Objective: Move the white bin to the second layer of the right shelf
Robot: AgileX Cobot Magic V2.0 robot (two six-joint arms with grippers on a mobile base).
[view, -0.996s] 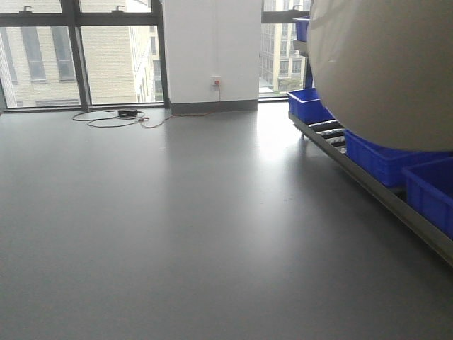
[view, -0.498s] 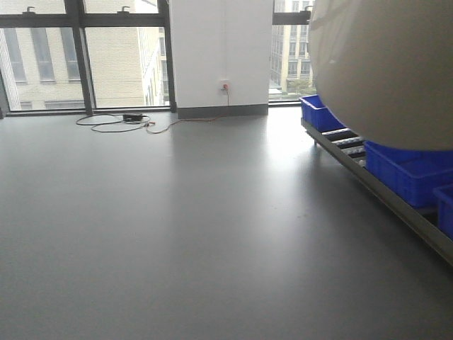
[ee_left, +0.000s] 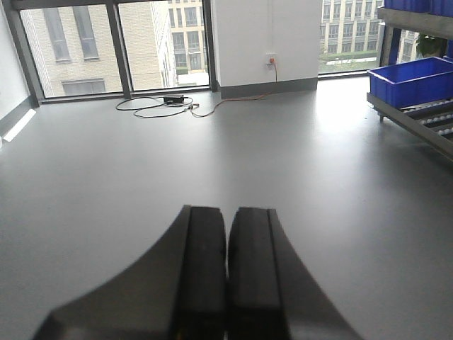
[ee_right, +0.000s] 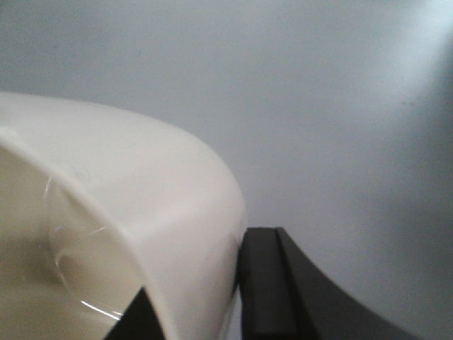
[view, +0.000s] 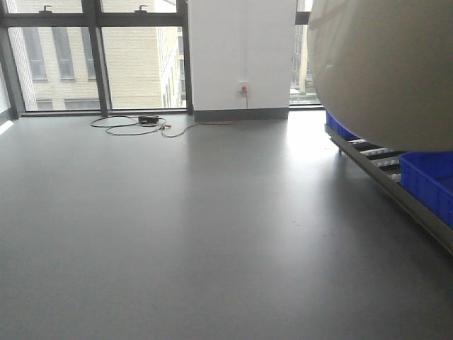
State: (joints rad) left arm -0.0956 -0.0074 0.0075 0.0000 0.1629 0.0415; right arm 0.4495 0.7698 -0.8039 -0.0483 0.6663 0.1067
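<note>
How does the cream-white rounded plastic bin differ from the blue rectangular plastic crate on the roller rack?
The cream-white rounded plastic bin has curved, glossy walls; the blue rectangular plastic crate has straight walls and square corners. The bin is gripped at its rim by the right tool; the crate rests on the steel roller rack. Both are open-topped plastic containers.

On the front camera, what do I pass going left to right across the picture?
window → coiled cable on the floor → wall socket → white bin
</note>
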